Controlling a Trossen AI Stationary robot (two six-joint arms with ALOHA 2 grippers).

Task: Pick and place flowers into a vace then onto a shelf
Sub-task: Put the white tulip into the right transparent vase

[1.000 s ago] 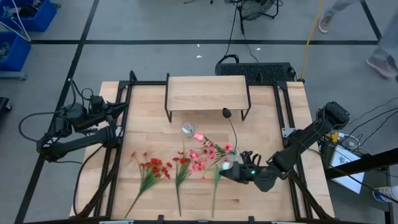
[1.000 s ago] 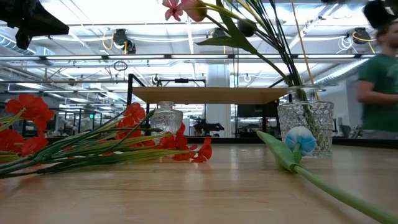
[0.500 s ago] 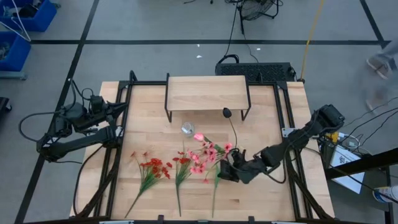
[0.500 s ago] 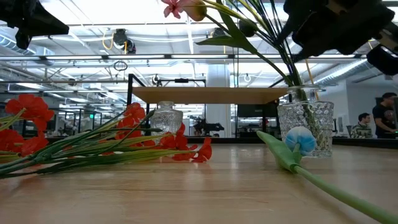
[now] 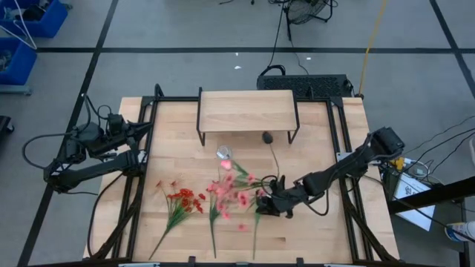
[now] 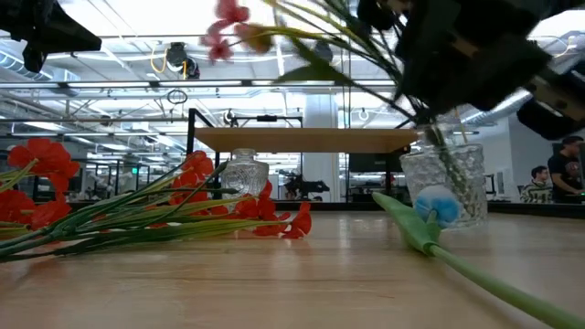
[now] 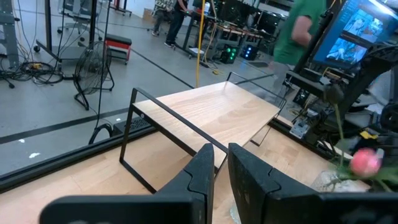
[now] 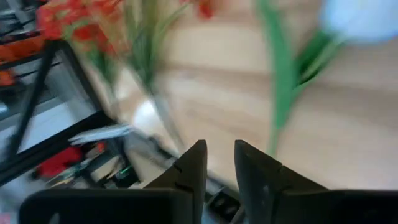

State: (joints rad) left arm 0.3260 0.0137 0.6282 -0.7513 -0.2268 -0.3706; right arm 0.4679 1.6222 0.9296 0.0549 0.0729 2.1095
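Your right pincer [image 5: 269, 205] sits low over the bench's near middle, right at the cut-glass vase [image 6: 448, 185] that already holds a bunch of pink-blossomed, green-stemmed flowers [image 5: 236, 183]. In the low view the vase stands upright with the stems leaning away from the arm, so I judge the step in hand to be setting the stems in the vase. Whether the fingers are pinching the glass or only beside it, you cannot tell, since the arm covers the contact. The red-blossom sprays [image 5: 185, 201] lie flat on the pale wooden bench [image 5: 312, 237] towards its near left, and a white tulip bud on a long green stem [image 6: 441, 205] lies just in front of the vase. A second, smaller clear glass vase [image 5: 223, 153] stands nearer the small raised light-wood shelf on black legs [image 5: 247, 110], which sits at the far middle edge. Your left pincer [image 7: 219, 169] waits at the left edge, its fingers nearly pressed together with only a thin gap, holding nothing. Next, you probably settle the stems in the vase, which stays on the bench; the tall stems could pull it over.
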